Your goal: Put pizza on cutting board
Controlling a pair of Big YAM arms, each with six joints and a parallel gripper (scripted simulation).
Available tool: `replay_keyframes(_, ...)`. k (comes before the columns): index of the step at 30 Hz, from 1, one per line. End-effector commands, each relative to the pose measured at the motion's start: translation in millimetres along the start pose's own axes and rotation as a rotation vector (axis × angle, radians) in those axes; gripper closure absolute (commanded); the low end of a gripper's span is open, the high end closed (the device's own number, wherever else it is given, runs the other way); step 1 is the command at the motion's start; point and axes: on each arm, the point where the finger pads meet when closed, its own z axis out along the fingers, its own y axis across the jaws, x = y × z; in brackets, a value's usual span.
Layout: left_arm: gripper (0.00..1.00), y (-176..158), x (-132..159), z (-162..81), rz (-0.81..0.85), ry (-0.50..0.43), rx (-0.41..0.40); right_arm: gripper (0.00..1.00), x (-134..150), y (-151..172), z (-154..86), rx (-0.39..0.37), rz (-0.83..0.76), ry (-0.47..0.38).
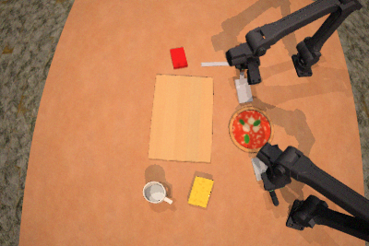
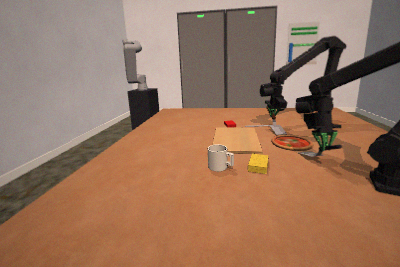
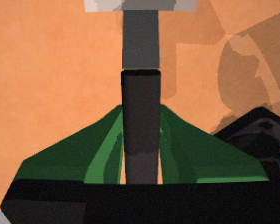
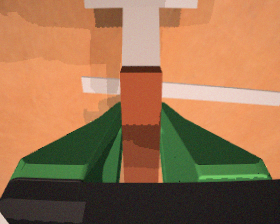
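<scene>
Top view, where's the pizza [image 1: 251, 129] [image 2: 292, 142]?
— One pizza, on the table between the left gripper [image 1: 272, 182] [image 2: 326, 143] [image 3: 141, 112] and right gripper [image 1: 242, 73] [image 2: 272, 113] [image 4: 141, 111], off the one board [image 1: 181, 118] [image 2: 237, 139].
— Turners?
— Two lol, black-handled turner [image 1: 259, 169] [image 2: 308, 154] [image 3: 141, 40] pinched left, reddish-handled turner [image 1: 244, 90] [image 2: 277, 130] [image 4: 141, 40] pinched right.

Your table [image 1: 92, 108] [image 2: 150, 207] [image 3: 51, 75] [image 4: 231, 35]: pizza [image 1: 251, 129] [image 2: 292, 142] between pincers; strip [image 1: 215, 64] [image 2: 257, 126] [image 4: 221, 93], red block [image 1: 179, 58] [image 2: 230, 123] nearer right pincer [image 1: 242, 72] [image 2: 272, 113] [image 4: 141, 105]; sponge [image 1: 200, 192] [image 2: 258, 163], mug [image 1: 155, 193] [image 2: 218, 158] nearer left pincer [image 1: 270, 186] [image 2: 326, 142] [image 3: 141, 107]; board [image 1: 182, 118] [image 2: 237, 140].
</scene>
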Motion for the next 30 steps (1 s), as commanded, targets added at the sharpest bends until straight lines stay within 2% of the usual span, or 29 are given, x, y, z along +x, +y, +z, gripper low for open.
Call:
replay_keyframes(1,0.94,4.2,-7.0,1.5,-0.016,-0.023,-0.011,0.94,2.2,-20.9,-7.8,0.051,0.035,-0.014)
replay_keyframes(2,0.94,3.9,-7.5,4.8,-0.014,-0.015,-0.006,0.94,2.0,-11.1,-0.2,0.035,0.032,-0.011)
replay_keyframes(3,0.94,10.3,-13.1,-11.2,-0.015,-0.041,-0.023,0.94,2.3,-11.6,-0.7,0.041,0.033,-0.012)
replay_keyframes(4,0.94,14.7,-16.7,-21.8,-0.02,-0.066,-0.039,0.94,4.2,-17.7,-10.8,0.059,0.03,-0.015)
replay_keyframes(5,0.94,13.9,-16.3,-20.9,-0.02,-0.06,-0.037,0.94,4.2,-26.0,-20.0,0.078,0.032,-0.012)
replay_keyframes(7,0.94,13.9,-16.3,-20.9,-0.02,-0.06,-0.037,0.94,4.2,-26.0,-20.0,0.078,0.032,-0.012)
replay_keyframes(8,0.94,7.2,-9.0,-9.3,-0.012,-0.041,-0.025,0.94,2.8,-24.6,-20.7,0.071,0.023,-0.012)
replay_keyframes(9,0.94,5.6,-7.1,-7.4,-0.016,-0.04,-0.024,0.94,4.1,-25.7,-21.3,0.073,0.029,-0.012)
replay_keyframes(14,0.94,5.3,-6.8,-7.1,-0.016,-0.039,-0.023,0.94,-12.9,-24.8,-17.3,0.057,0.015,-0.012)
replay_keyframes(18,0.94,5.1,-6.5,-6.9,-0.016,-0.039,-0.023,0.94,-15.8,-25.4,-23.2,0.07,0.019,-0.01)
replay_keyframes(24,0.94,5.0,-6.4,-6.8,-0.016,-0.039,-0.023,0.94,-17.8,-25.2,-19.7,0.057,0.014,-0.012)
replay_keyframes(26,0.94,4.9,-6.2,-6.7,-0.016,-0.038,-0.022,0.94,-22.1,-26.0,-29.1,0.079,0.024,-0.02)
replay_keyframes(30,0.94,4.7,-6.0,-6.5,-0.016,-0.038,-0.022,0.94,-30.3,-25.0,-22.4,0.057,0.014,-0.017)
